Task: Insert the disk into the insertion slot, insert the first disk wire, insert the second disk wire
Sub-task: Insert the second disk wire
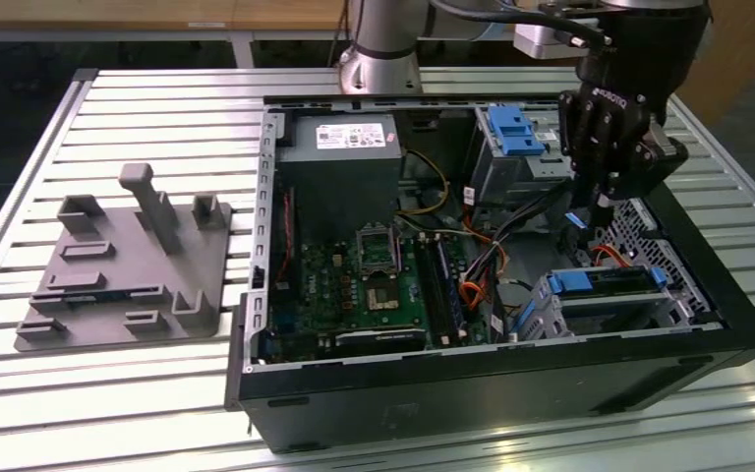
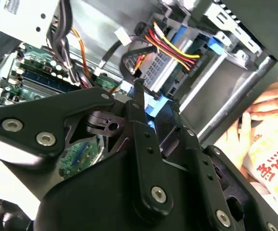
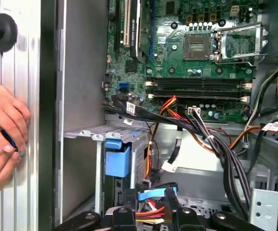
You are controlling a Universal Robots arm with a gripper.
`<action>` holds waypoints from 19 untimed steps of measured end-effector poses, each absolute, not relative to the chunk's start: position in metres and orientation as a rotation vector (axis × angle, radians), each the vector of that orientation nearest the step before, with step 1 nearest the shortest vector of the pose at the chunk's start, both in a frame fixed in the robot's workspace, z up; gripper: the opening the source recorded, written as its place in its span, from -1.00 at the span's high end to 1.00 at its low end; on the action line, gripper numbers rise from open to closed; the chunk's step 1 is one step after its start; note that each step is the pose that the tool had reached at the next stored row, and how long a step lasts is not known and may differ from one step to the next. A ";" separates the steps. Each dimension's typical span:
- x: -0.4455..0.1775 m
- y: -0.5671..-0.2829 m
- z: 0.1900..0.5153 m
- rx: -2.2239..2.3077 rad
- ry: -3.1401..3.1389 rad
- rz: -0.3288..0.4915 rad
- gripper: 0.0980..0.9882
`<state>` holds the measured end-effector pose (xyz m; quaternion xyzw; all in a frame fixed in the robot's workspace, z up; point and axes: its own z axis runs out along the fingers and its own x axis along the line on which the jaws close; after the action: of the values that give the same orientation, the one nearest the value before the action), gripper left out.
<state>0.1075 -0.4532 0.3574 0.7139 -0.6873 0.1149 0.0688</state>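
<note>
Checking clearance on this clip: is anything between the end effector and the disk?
Yes. The disk already sits in the insertion slot; in the first wrist view a blue flat wire and red and yellow wires cross just ahead of the end effector, between it and the slot.

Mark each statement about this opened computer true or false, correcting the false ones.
1. The flat silver hard drive in its blue plastic frame sits in the perforated silver metal drive cage. True.
2. The grey plastic fixture plate lies inside the black computer case. False: it lies on the slatted metal table.
3. The black gripper hangs over that plate. False: it hangs over the case's inside.
4. A person's hand is outside the case. True.
</note>
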 end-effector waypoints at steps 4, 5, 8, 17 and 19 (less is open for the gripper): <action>0.105 -0.451 0.356 2.123 -2.036 0.395 0.40; 0.105 -0.450 0.356 2.115 -2.026 0.408 0.40; 0.104 -0.449 0.353 2.103 -2.010 0.430 0.40; 0.103 -0.449 0.343 2.098 -2.003 0.470 0.40; 0.102 -0.449 0.342 2.099 -2.011 0.500 0.40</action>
<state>0.1015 -0.4491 0.3421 0.7083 -0.6787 0.1689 0.0957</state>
